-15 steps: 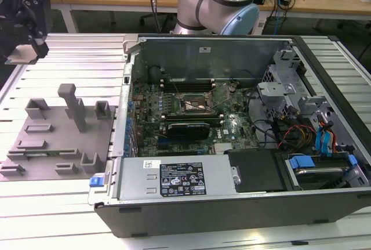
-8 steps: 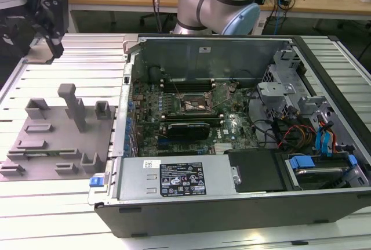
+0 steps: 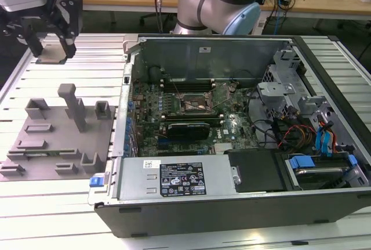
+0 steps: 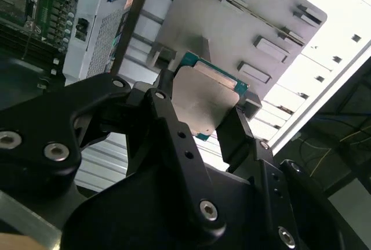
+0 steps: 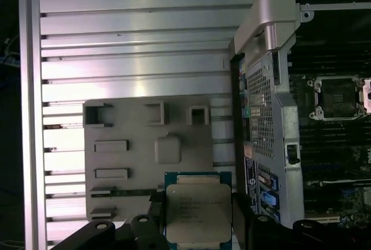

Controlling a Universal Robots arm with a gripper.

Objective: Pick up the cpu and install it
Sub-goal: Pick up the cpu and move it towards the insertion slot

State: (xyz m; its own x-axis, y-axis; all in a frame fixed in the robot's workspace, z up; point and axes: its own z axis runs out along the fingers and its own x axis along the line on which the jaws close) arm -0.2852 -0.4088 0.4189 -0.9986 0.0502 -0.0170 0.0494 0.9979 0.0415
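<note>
The cpu point(image 5: 198, 212) is a flat square chip with a silver-grey metal top and a green rim. My gripper point(image 5: 197, 222) is shut on it, one black finger point(image 5: 241, 215) on each of two opposite edges. In the second wrist view the cpu point(image 4: 206, 102) sits between the same fingers of the gripper point(image 4: 203, 109), lifted off the grey fixture plate point(image 4: 232, 24). In the exterior view the gripper point(image 3: 52, 50) hangs at the far left with the cpu point(image 3: 52, 59) in it, above the slatted table beyond the fixture plate point(image 3: 58, 145). The empty dark socket point(image 3: 194, 104) lies in the open computer case.
The open computer case point(image 3: 232, 47) fills the exterior view's right, with tall metal walls, a power supply point(image 3: 174, 177), drive bays and cables point(image 3: 301, 134). The fixture plate carries several raised grey blocks, one a tall post point(image 3: 72, 105). The case wall point(image 5: 272, 87) stands between plate and socket point(image 5: 338, 96).
</note>
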